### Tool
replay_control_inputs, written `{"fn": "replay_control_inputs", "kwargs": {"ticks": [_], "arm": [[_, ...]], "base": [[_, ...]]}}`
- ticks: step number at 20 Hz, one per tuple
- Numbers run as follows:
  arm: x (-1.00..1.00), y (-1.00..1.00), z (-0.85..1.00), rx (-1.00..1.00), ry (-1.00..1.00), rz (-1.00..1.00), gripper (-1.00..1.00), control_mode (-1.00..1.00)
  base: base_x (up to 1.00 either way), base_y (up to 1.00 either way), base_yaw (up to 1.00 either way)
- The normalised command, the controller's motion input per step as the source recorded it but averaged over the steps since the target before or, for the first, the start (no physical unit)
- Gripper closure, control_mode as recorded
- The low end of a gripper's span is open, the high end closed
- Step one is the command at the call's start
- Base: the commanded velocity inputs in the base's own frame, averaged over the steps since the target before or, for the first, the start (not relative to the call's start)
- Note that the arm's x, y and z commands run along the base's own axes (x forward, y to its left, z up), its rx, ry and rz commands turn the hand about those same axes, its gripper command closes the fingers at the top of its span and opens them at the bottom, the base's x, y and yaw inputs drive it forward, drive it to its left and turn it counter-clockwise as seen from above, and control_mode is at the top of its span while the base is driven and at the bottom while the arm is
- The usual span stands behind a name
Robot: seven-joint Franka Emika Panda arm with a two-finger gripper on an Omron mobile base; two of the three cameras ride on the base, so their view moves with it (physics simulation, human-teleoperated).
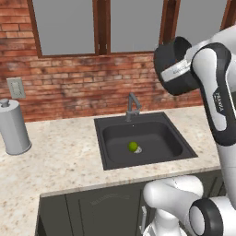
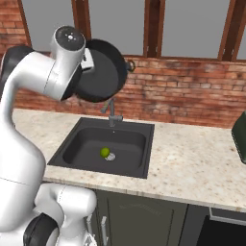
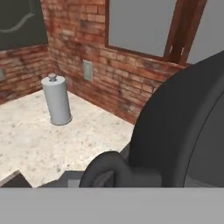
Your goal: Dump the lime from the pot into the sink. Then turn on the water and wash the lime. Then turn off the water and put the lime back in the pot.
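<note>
We see a small, round, bright green lime lying in the black sink, right beside the shiny round drain. The wide dark pot is smooth and round — it hangs tipped on its side above the sink, held up at the arm's end. The gripper is hidden, so we cannot tell how its fingers stand. The counter is speckled stone.

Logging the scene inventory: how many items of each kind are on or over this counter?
Lime: 1
Pot: 1
Sink: 1
Faucet: 1
Canister: 1
Total: 5
</note>
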Motion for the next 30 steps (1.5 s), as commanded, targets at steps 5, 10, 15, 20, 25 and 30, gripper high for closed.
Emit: {"fn": "replay_control_inputs", "kwargs": {"ticks": [5,10,15,20,25,30], "arm": [[-0.03,-1.0,-0.1,-0.08,0.15,-0.33,1.0,-1.0],[0.0,-1.0,-0.36,0.0,0.31,-0.22,1.0,-1.0],[0.01,-0.91,-0.63,0.0,0.36,-0.13,1.0,-1.0],[0.12,-0.74,-0.63,0.0,0.26,-0.07,1.0,-1.0],[0.29,-0.59,-0.62,0.0,0.17,-0.01,1.0,-1.0],[0.33,-0.39,-0.6,0.0,0.1,0.0,1.0,-1.0]], "base": [[0.0,0.0,0.0],[0.0,0.0,0.0],[0.0,0.0,0.0],[0.0,0.0,0.0],[0.0,0.0,0.0],[0.0,0.0,0.0]]}}
